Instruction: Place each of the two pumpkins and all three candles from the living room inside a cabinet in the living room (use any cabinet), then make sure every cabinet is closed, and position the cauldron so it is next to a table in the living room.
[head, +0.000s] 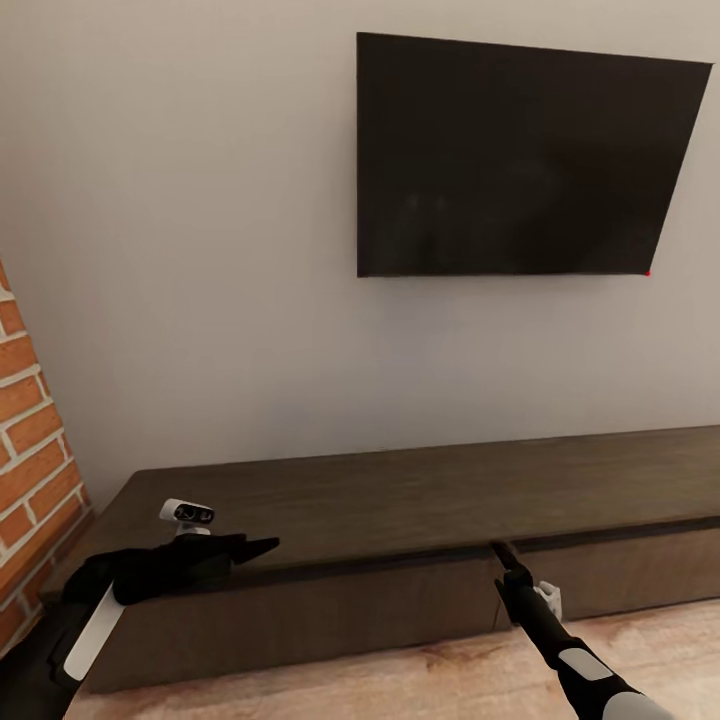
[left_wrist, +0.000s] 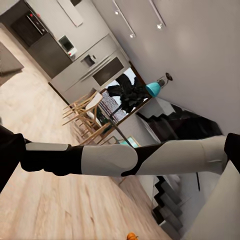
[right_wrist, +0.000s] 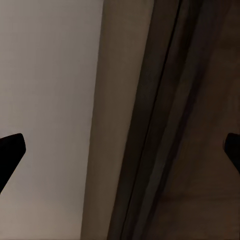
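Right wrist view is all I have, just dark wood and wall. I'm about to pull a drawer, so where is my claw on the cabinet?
Observer: The right claw is at the top front edge of the cabinet, near the seam between its two drawers.
Operator: Is either drawer open?
Observer: No, both drawer fronts look flush and closed.
Operator: Any pumpkin in sight?
Observer: Yes. The left wrist view shows an orange pumpkin on the wood floor.
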